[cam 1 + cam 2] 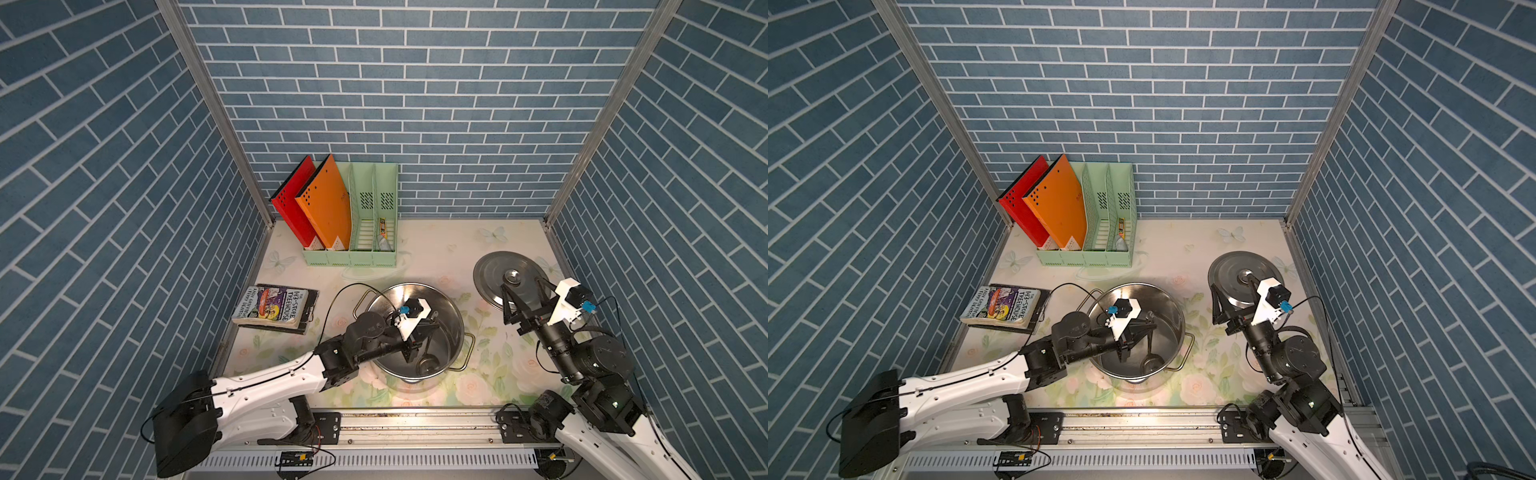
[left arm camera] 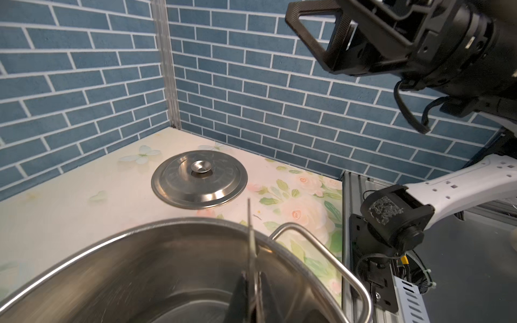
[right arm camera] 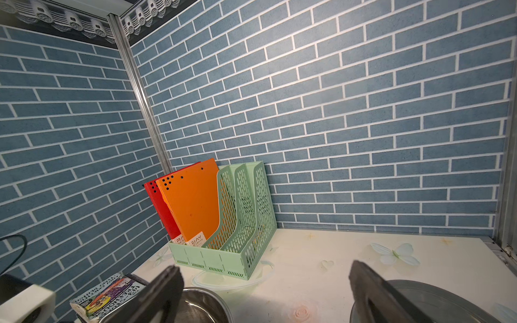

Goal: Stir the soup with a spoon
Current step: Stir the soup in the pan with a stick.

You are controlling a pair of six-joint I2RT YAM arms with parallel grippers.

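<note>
Left gripper (image 2: 251, 282) grips spoon (image 1: 426, 365) in pot (image 1: 455, 316) — floral tabletop (image 1: 436, 249), blue-brick walls (image 1: 415, 104).

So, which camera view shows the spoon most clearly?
Both top views: the spoon shows its round bowl inside the pot. The left wrist view shows only its thin handle; the right wrist view shows none of it.

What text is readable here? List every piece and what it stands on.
"143-STOREY TREEHOUSE": cover of the worn paperback book.
"ANDY GRIFFITHS TERRY DENTON": same cover, faint.
"RAY": white label on the orange plastic folder.
Print on the yellow packet in the mint-green plastic file rack: too small to read.
</note>
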